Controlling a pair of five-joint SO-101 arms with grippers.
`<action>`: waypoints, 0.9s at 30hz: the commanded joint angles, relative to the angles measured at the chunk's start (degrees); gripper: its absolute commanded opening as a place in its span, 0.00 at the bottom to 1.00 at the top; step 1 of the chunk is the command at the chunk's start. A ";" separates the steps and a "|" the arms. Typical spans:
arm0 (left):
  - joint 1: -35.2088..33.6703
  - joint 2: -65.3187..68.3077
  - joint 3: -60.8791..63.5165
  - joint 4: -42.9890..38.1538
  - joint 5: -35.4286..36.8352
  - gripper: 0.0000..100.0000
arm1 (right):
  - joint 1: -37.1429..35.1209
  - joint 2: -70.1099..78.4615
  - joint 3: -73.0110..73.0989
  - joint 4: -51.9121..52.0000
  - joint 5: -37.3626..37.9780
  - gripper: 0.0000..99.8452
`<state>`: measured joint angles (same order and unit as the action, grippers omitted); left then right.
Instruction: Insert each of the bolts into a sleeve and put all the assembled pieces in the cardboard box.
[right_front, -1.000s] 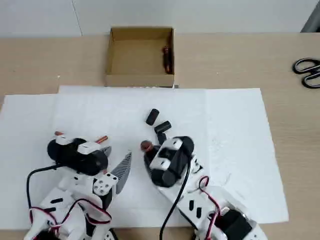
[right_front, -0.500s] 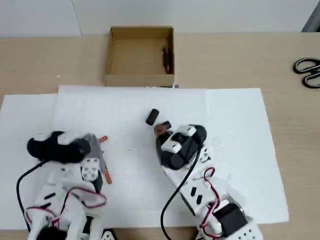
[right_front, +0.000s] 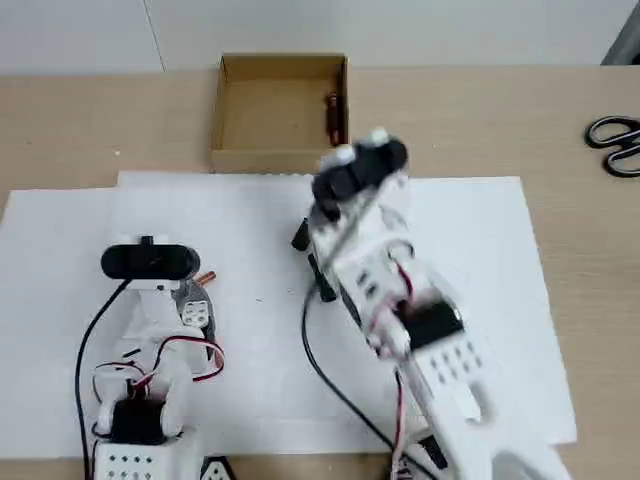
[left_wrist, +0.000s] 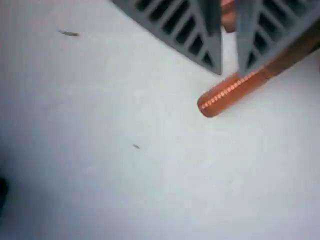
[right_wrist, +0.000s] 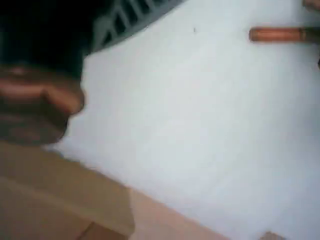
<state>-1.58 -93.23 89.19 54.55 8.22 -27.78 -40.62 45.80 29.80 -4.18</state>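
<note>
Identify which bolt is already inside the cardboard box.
The sleeved bolt against the cardboard box's right wall; the bare bolt lies on paper by the left hand.

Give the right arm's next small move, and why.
Probably reach a bit forward, over the box, before opening. The right pincer grips a sleeved bolt by the box's near wall, seemingly above the paper, not inside yet.

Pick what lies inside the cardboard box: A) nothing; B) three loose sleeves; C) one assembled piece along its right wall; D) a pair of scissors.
C: the high view shows a single copper-and-dark assembled piece lying against the right wall inside the cardboard box.
</note>
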 joint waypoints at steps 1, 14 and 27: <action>-0.26 0.26 1.19 -3.08 0.09 0.01 | 0.57 11.03 -15.82 -1.89 -0.70 0.00; -0.26 0.26 2.68 -3.25 0.09 0.01 | 4.44 51.47 -58.55 -2.33 6.77 0.00; 0.00 0.26 2.68 -3.34 0.00 0.01 | 5.93 91.47 -103.21 -1.71 11.16 0.00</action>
<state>-1.58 -93.14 92.18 52.53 8.22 -22.33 47.30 -46.42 29.45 5.93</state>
